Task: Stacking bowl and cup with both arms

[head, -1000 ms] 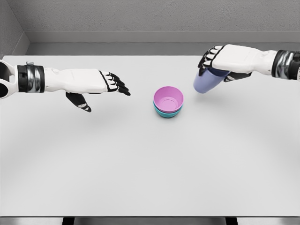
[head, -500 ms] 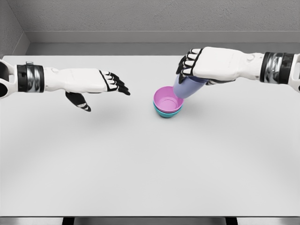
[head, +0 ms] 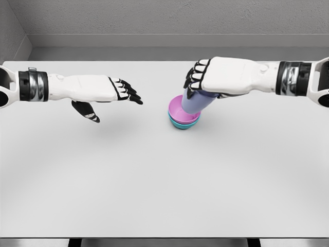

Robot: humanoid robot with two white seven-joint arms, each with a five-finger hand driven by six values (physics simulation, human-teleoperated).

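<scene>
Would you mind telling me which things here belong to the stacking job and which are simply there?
Part of the job:
- purple cup, held in the right hand, lowered into the pink bowl
- teal bowl, nested under the pink bowl
- left hand, open, hovering apart to the left

Simply there:
- white table; nothing else lies on it

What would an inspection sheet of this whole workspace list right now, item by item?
Surface: white table, bare apart from the stack.
Job's things: pink bowl nested in teal bowl; lavender cup, tilted, its lower end in the pink bowl.
Clutter: nothing seen.
Hands: right hand grips the cup from above; left hand hovers left of the bowls, fingers spread, empty.
Cables: nothing seen.
Surroundings: grey wall behind the table.
</scene>
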